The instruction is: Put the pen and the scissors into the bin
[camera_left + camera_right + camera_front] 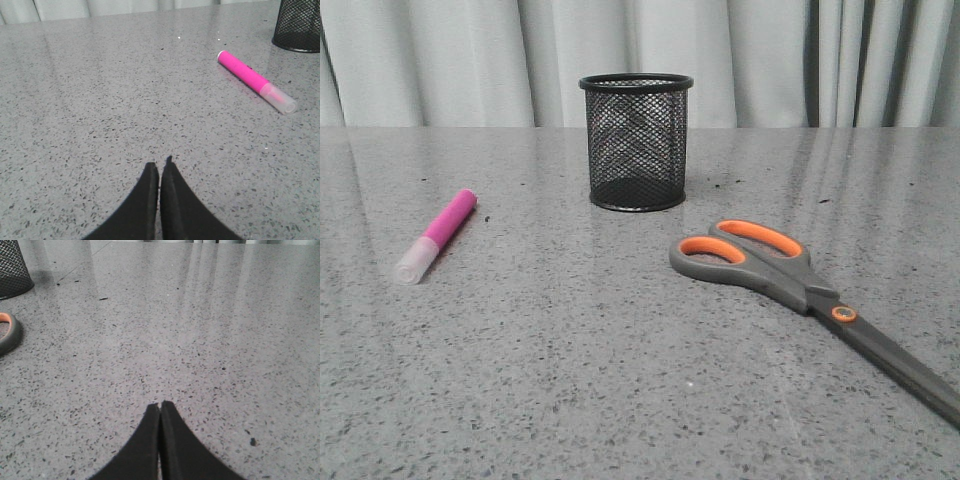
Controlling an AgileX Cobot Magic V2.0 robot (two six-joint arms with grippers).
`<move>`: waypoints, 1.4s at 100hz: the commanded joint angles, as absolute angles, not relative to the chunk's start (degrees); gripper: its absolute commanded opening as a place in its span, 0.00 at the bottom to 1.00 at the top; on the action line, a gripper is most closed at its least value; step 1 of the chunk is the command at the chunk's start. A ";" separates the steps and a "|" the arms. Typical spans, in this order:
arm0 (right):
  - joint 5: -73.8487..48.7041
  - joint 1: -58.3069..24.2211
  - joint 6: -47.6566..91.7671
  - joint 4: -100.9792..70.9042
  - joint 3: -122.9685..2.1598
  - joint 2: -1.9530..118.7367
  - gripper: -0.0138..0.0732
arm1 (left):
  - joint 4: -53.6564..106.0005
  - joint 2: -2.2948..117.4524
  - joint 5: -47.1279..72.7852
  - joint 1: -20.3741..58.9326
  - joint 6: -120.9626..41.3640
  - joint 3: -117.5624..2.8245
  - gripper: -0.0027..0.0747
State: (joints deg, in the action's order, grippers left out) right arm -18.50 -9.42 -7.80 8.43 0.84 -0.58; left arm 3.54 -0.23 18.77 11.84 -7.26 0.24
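The black mesh bin [636, 141] stands upright at the table's middle back. The pink pen [437, 235] lies flat to its left, whitish cap toward the front. The scissors [800, 287] lie flat to the right, orange-lined handles toward the bin, blades running to the front right. In the left wrist view the pen [256, 81] and part of the bin [299, 25] lie well away from my left gripper [159, 165], which is shut and empty. In the right wrist view my right gripper [160, 406] is shut and empty, with a scissors handle [9, 333] and the bin [13, 269] far to one side.
The grey speckled table [570, 370] reaches back to a pale curtain [440, 60]. Neither arm shows in the front view.
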 commanded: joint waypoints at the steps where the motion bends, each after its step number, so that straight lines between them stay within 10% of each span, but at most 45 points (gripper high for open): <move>1: -17.10 -9.09 -7.43 8.54 1.48 -1.92 0.08 | 3.83 -2.01 14.97 11.71 -7.28 1.61 0.01; 102: -7.91 -9.09 -7.57 15.59 1.38 -1.92 0.08 | 4.34 -2.01 13.83 11.71 -7.28 1.61 0.01; 140: 24.14 -9.23 -13.68 -5.92 1.38 -1.92 0.08 | 57.10 -2.01 -5.05 11.82 -7.28 1.61 0.01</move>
State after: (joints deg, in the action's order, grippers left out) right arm 16.51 -9.42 -13.26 -4.61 0.84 -0.58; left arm 47.20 -0.23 0.83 11.84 -7.26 0.24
